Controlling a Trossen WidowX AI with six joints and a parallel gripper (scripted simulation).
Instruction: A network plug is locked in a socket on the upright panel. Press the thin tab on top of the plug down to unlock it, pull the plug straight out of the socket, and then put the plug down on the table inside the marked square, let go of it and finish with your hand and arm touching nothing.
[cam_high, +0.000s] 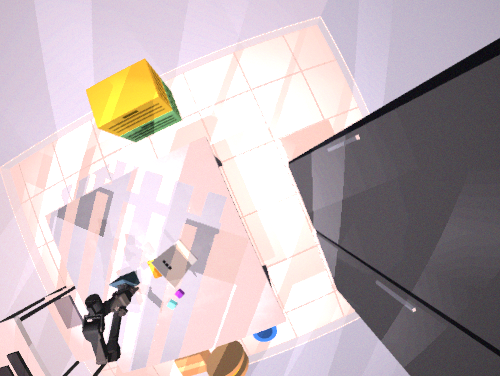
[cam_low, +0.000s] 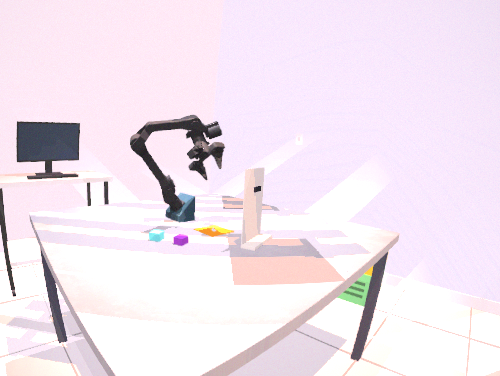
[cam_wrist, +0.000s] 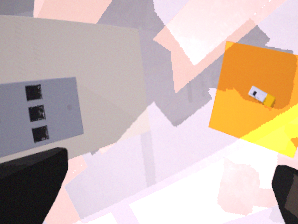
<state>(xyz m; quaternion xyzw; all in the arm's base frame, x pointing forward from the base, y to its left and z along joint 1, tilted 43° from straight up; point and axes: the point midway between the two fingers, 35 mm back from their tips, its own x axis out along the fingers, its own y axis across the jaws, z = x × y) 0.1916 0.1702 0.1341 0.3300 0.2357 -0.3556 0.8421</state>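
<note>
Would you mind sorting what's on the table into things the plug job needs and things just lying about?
Belongs to the job:
- upright panel
- network plug
- orange marked square
- gripper, fingers wide open, empty

Just lying about:
- cyan cube
- purple cube

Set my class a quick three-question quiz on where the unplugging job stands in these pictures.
1. True or false: the tool is shut on the plug.
2. Where does the plug lie? A: in a socket. B: on the orange marked square. C: on the floor.
3. Fill in: of the cyan cube and the purple cube, the ____ one sits nearer the upright panel.

Key: 1 false, it is open, in the air and holding nothing; 2 B; 3 purple.
</note>
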